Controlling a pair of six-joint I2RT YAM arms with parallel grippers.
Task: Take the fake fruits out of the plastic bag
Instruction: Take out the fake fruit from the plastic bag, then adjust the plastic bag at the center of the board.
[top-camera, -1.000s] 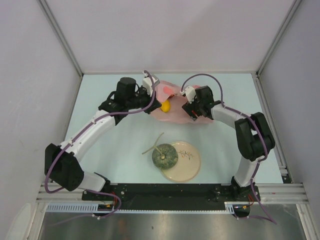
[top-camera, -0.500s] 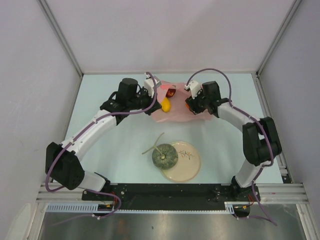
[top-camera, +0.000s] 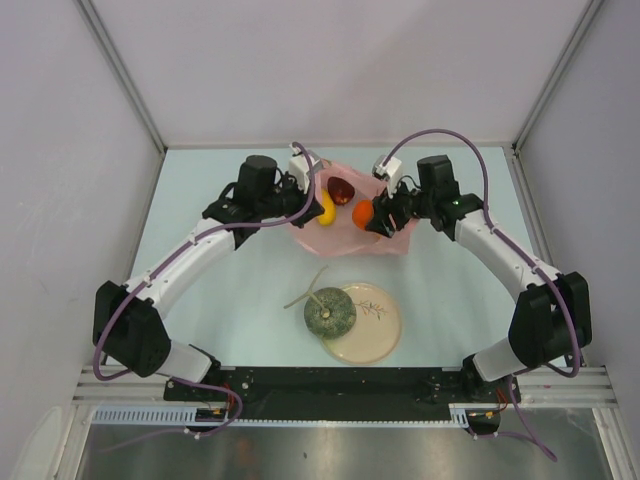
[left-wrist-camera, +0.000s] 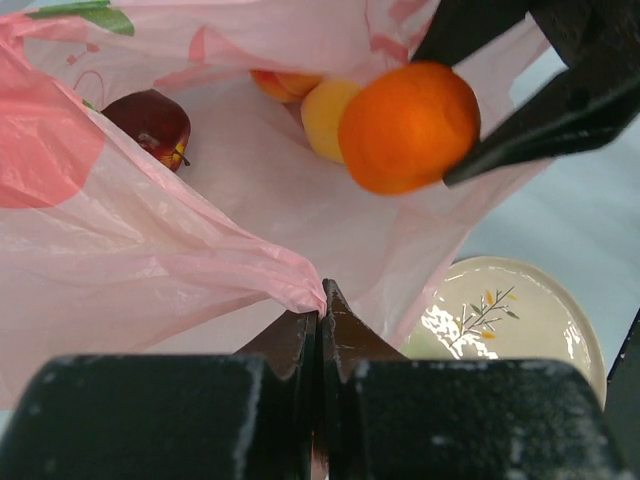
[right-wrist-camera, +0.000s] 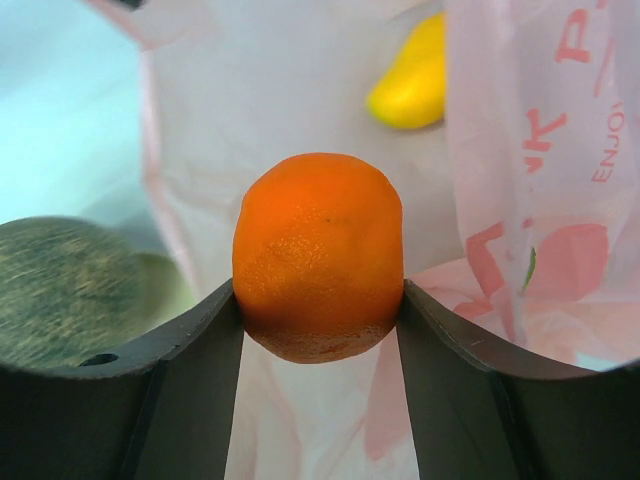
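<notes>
On the tabletop (top-camera: 220, 300) the melon (top-camera: 329, 311) lies out; right jaws clasp the orange (right-wrist-camera: 320, 255), left jaws pinch the bag (left-wrist-camera: 150, 260), more fruits (top-camera: 341, 189) inside.

Pale blue-green counter (top-camera: 450, 290) w/ pink translucent plastic bag (top-camera: 345, 240) lying crumpled at far centre. Nearer the front, approx. centre, sits a cream plate (top-camera: 380, 330) w/ leaf-sprig print. Grey-green melon (top-camera: 329, 311) overlaps its left rim, long stem pointing left over the counter; bag & plate lie apart.
</notes>
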